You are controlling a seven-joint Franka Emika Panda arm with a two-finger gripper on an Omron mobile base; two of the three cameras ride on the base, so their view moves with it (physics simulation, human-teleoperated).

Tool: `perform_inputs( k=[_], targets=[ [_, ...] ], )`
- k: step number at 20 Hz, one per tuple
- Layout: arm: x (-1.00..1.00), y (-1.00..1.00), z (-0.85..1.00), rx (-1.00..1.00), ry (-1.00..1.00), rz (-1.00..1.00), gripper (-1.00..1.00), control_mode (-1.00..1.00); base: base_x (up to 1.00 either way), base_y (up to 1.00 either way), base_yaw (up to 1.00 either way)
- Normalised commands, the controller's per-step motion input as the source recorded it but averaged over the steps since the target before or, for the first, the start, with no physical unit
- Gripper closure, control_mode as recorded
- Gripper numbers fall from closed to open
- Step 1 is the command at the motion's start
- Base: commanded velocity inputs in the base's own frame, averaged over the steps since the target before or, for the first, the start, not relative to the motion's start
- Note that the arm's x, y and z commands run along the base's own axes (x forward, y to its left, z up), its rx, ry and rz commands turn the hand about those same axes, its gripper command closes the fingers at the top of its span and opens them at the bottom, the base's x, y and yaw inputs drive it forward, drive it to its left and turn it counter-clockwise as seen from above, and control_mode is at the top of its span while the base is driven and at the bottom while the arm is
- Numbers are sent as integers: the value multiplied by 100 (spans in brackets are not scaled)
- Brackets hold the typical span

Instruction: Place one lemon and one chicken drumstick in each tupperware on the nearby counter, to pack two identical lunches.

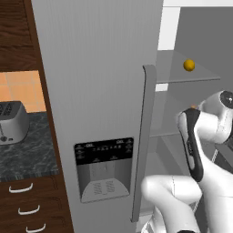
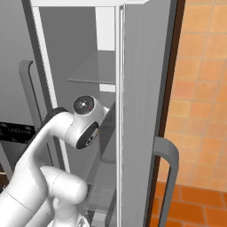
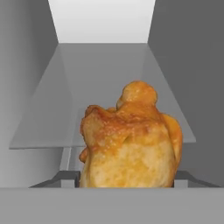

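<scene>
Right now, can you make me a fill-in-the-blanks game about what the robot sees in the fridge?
1. The round fruit on the upper glass shelf is a ____.
2. Close in the hand view sits a golden chicken ____.
3. The silver toaster stands on the dark speckled ____.

Missing words: lemon; drumstick; counter.

One lemon (image 1: 189,65) on fridge shelf (image 1: 191,75), one chicken drumstick (image 3: 131,140), one toaster (image 1: 12,122), three drawer handles (image 1: 21,188).
</scene>
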Motion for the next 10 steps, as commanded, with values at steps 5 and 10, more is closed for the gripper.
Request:
perform_inputs(
  k=[5,10],
  targets=[
    [-90,28,100,-1,2,0,100,-100,0,0,0],
    [-73,41,89,0,3,0,100,-100,0,0,0]
  ],
)
